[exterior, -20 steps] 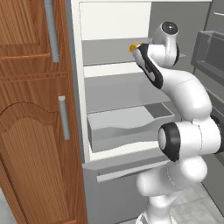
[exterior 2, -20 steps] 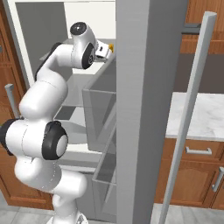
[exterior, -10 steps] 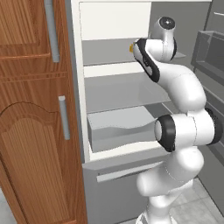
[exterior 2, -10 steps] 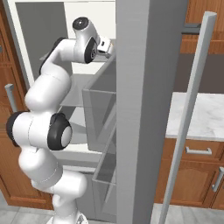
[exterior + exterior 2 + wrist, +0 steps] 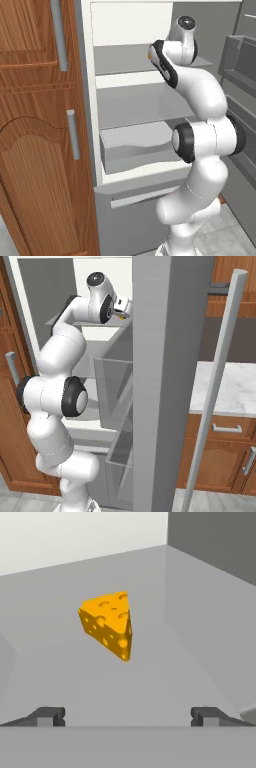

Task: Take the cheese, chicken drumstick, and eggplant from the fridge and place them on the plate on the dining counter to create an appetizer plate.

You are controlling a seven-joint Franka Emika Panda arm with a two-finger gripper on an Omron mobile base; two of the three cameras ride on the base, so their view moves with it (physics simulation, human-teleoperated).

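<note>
**Claw lined up on the cheese, upper fridge shelf**

Gripper (image 5: pixel 128 716) stood with jaws wide apart, nothing between them; cheese (image 5: pixel 109 623) lay ahead of the tips, well apart, slightly left of centre, on the pale grey shelf of the fridge (image 5: pixel 135 107); best approach, I judged: shift left to centre the wedge, advance level, close across its flat sides; shelf bare around the cheese; side wall rose right of it, back wall behind, leaving limited room there.

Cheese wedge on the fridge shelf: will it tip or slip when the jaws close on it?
The cheese looks like a stiff, solid wedge, so it probably won't squash. Its slanted faces could let it slide out of the jaws. It appears to rest on a broad flat face, so a nudge is unlikely to tip it.
</note>
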